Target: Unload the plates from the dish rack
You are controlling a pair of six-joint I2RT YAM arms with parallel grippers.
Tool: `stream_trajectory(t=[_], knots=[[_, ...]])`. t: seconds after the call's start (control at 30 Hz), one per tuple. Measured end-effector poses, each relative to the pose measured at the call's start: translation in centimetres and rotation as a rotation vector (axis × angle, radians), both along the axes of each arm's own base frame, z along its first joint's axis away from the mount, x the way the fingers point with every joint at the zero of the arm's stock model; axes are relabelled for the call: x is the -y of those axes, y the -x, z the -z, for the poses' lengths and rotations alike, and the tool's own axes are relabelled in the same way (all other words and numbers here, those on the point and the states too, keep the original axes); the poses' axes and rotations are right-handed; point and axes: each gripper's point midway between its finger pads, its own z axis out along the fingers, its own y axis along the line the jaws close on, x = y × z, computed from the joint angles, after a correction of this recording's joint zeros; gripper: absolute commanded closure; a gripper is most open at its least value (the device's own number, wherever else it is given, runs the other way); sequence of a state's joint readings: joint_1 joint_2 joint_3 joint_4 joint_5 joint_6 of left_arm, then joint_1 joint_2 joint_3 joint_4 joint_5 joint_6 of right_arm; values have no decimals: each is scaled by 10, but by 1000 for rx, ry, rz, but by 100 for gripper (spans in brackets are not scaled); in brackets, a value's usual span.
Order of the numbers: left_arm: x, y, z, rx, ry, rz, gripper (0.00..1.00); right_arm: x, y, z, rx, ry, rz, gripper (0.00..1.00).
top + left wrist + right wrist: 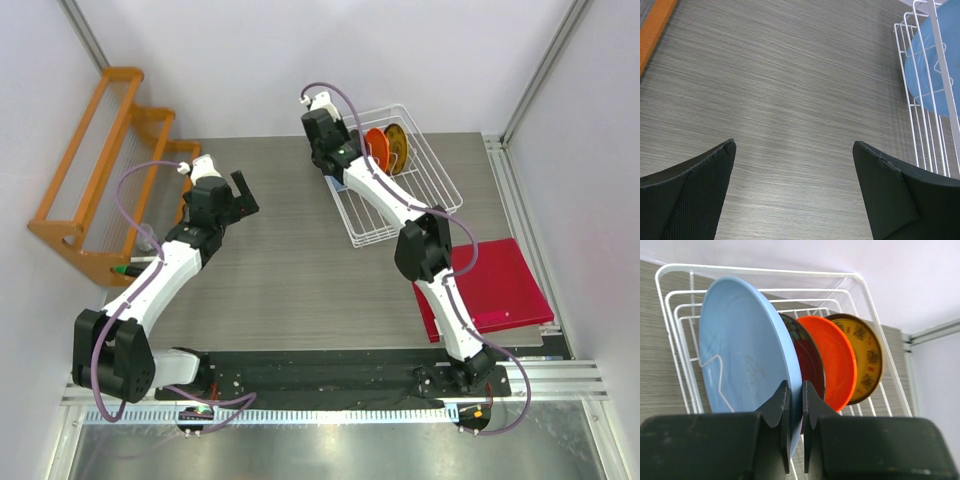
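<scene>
The white wire dish rack [432,190] stands at the table's back right. Four plates stand upright in it in the right wrist view: light blue [740,355], dark red floral [810,362], orange [836,360], yellow-brown patterned [866,357]. My right gripper [795,395] is shut on the light blue plate's rim, one finger on each face. In the top view it [335,150] hangs over the rack's left end. My left gripper [243,195] is open and empty above bare table, left of the rack. The left wrist view shows the rack's edge [920,125] and the blue plate [935,70].
An orange wooden stepped shelf [100,180] stands at the back left. A flat red board [490,290] lies at the right, near the right arm. Walls close in behind and at both sides.
</scene>
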State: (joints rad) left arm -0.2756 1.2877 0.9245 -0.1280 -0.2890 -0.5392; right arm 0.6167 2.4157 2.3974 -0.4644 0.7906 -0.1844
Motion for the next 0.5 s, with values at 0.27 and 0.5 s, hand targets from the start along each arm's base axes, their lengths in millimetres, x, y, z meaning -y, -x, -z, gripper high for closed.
stream_trajectory(t=[0.27,0.5], knots=[[-1,0,1,-2,-5,-6,0,-4,7,-15,100,135,73,99],[-2,2,4,-10,-7,-5,1,1,14,-25,141,181,106,99]])
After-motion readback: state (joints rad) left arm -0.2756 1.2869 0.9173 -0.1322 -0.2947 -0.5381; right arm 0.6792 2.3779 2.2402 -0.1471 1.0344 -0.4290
